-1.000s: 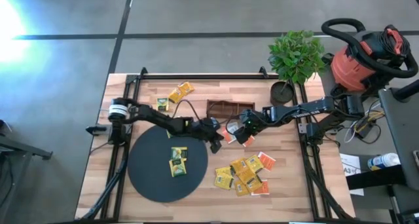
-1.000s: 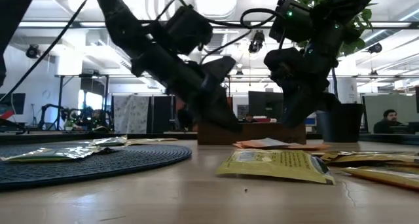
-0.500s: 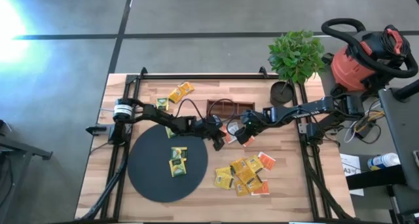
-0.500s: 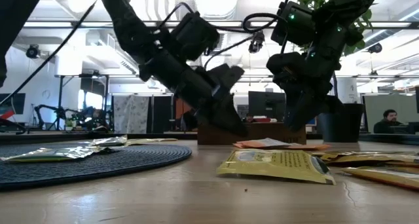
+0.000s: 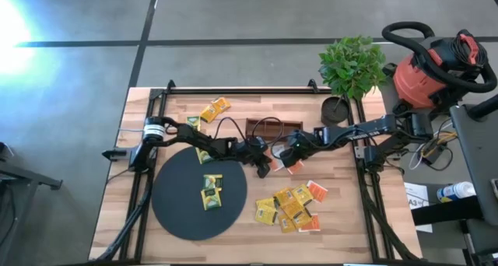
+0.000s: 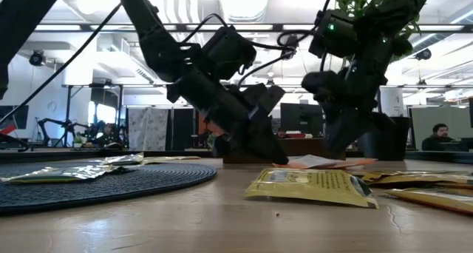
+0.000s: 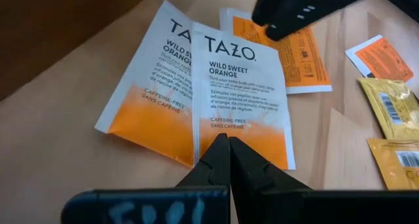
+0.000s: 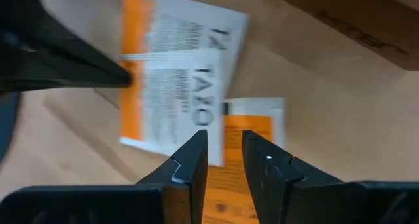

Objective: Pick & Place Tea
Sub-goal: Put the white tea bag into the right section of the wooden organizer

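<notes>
Three orange-and-white tea sachets lie flat on the wood near the table's middle. The top one [image 7: 239, 86] overlaps a second [image 7: 150, 80], and a third [image 7: 298, 57] lies beyond them. My left gripper [image 7: 229, 144] [image 5: 264, 170] is shut, with its tips at the top sachet's orange end. My right gripper [image 8: 224, 145] [image 5: 285, 159] hovers just over the same sachets [image 8: 177, 93], narrowly open with nothing between its fingers. Three green-and-yellow sachets [image 5: 212, 190] lie on the black disc [image 5: 179, 211]. My left gripper comes down at a slant from the table's left, and its shut fingertips meet the orange end [image 7: 252, 135] of the top sachet. In the low view the tips [image 6: 277, 161] reach the sachets' level. The sachet lies flat, partly on the one under it.
A pile of yellow and orange sachets [image 5: 292, 208] lies near the front right. More yellow ones [image 5: 212, 110] lie at the far left. The brown wooden tray [image 5: 274, 128] stands just beyond the grippers. A potted plant [image 5: 350, 68] stands at the far right corner.
My left gripper has moved toward the table's right and down, from beside the disc's edge to the orange-and-white sachets. It has stayed shut. The sachets have not moved.
</notes>
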Robot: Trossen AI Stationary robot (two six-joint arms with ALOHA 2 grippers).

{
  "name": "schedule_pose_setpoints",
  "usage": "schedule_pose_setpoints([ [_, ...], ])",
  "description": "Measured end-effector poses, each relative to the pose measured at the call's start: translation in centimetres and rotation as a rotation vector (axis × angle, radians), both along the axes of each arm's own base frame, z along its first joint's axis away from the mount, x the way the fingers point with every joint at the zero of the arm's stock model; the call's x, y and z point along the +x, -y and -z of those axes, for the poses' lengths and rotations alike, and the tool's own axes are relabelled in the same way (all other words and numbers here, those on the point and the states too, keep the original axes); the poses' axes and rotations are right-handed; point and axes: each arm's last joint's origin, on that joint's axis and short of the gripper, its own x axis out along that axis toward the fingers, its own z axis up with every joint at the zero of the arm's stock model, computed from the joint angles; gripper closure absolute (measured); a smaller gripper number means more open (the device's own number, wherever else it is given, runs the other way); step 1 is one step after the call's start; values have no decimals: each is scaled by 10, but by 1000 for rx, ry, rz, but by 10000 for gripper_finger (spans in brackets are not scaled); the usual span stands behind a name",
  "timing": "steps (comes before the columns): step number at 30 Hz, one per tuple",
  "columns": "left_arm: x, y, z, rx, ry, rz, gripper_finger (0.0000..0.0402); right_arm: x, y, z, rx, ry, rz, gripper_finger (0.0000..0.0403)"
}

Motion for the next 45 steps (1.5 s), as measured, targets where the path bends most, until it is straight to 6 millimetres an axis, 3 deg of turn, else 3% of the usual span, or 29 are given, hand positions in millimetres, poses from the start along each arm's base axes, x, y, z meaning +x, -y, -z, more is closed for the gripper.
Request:
schedule_pose_setpoints([
  [8, 0, 0, 0, 0, -2, 2, 401, 3, 1, 5, 14, 106, -7, 309],
  [22, 0, 1, 1, -5, -8, -1, 401, 1, 2, 12, -26, 82, 2, 309],
  [29, 0, 1, 2, -5, -5, -1, 401, 9, 1, 26, 31, 74, -50, 309],
  [41, 0, 1, 2, -14, -3, -8, 401, 14, 1, 22, 17, 119, -79, 310],
  [45, 0, 1, 1, -23, -2, -13, 401, 13, 1, 19, 11, 127, -90, 327],
])
